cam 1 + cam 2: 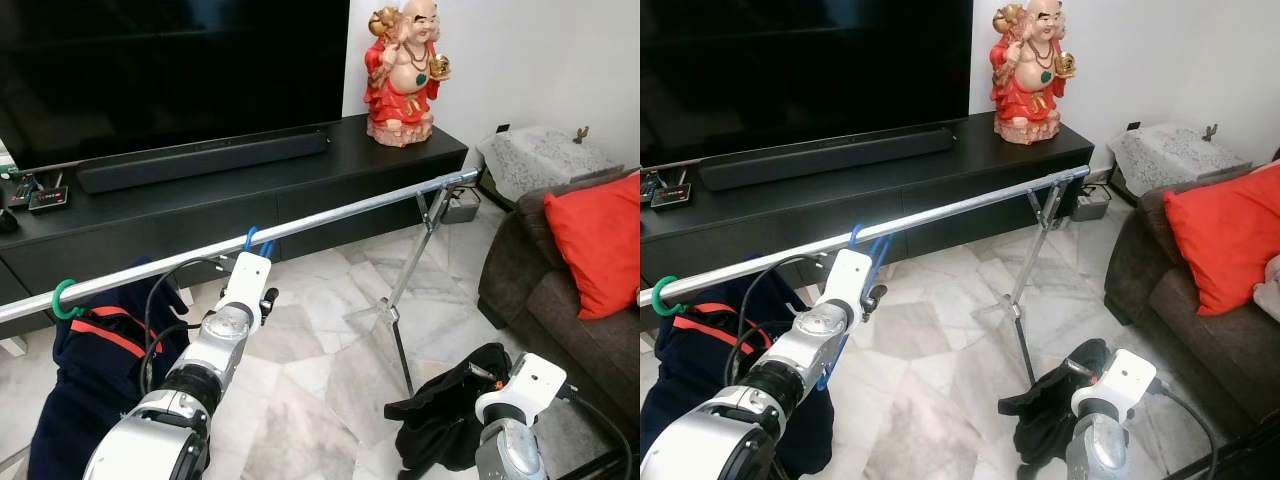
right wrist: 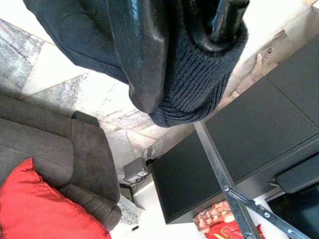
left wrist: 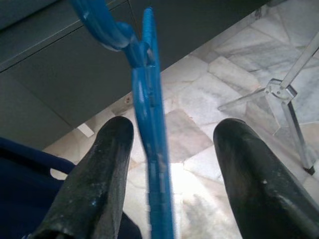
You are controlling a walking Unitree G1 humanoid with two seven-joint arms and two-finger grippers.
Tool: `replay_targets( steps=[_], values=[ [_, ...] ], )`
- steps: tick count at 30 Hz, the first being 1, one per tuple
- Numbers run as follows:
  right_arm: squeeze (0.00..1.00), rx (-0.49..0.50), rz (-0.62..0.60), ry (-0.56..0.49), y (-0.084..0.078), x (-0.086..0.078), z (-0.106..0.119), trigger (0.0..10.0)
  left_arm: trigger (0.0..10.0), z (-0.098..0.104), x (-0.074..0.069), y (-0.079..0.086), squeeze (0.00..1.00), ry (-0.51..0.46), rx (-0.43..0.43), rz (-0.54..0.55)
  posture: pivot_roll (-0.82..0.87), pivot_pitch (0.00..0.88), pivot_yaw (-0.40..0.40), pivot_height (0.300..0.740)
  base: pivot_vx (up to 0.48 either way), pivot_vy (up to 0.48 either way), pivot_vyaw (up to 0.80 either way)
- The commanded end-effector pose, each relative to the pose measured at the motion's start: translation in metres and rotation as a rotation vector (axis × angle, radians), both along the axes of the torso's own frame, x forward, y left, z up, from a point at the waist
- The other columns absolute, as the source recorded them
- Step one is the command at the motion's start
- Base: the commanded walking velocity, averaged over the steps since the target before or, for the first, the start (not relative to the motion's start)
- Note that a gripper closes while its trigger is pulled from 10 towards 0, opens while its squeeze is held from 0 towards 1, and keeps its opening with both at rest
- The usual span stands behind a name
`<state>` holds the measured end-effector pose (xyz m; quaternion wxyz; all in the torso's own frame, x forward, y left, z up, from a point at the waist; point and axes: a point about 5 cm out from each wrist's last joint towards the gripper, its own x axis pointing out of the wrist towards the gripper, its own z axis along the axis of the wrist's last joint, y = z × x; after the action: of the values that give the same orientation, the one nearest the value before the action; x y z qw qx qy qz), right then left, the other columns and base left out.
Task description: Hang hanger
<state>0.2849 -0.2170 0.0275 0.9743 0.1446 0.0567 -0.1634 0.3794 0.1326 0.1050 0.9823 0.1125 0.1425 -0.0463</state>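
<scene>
Left gripper (image 3: 169, 149) wide open, blue hanger (image 3: 149, 124) between fingers, untouched.
Hanger hook over rail (image 1: 330, 214), centre frame; right gripper (image 2: 184, 30) clamps black garment (image 2: 194, 84).

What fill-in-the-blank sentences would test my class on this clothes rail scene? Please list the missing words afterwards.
1. The hanger hooked over the rail near the left gripper is ____ in colour.
2. The right gripper holds a ____ knitted garment.
3. The cushion on the sofa is ____.
4. The green hook carries a ____ garment with orange stripes.

Missing words: blue; black; red; navy
</scene>
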Motion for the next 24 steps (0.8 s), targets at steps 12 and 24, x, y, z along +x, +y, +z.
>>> replay_targets(
  steps=[12,24],
  values=[
    [0.00,-0.001,0.004,-0.016,0.0006,0.0023,0.0033,10.0,0.0,-0.0018,-0.0001,0.0012,0.00,0.007,-0.062,0.058,0.00,0.011,-0.015,0.740,0.000,0.000,0.00],
    [0.00,-0.003,0.003,-0.018,-0.0006,0.0028,0.0040,10.0,0.0,-0.0049,-0.0009,-0.0026,0.00,0.017,-0.072,0.055,-0.01,0.002,-0.015,0.740,0.000,0.000,0.00]
  ],
)
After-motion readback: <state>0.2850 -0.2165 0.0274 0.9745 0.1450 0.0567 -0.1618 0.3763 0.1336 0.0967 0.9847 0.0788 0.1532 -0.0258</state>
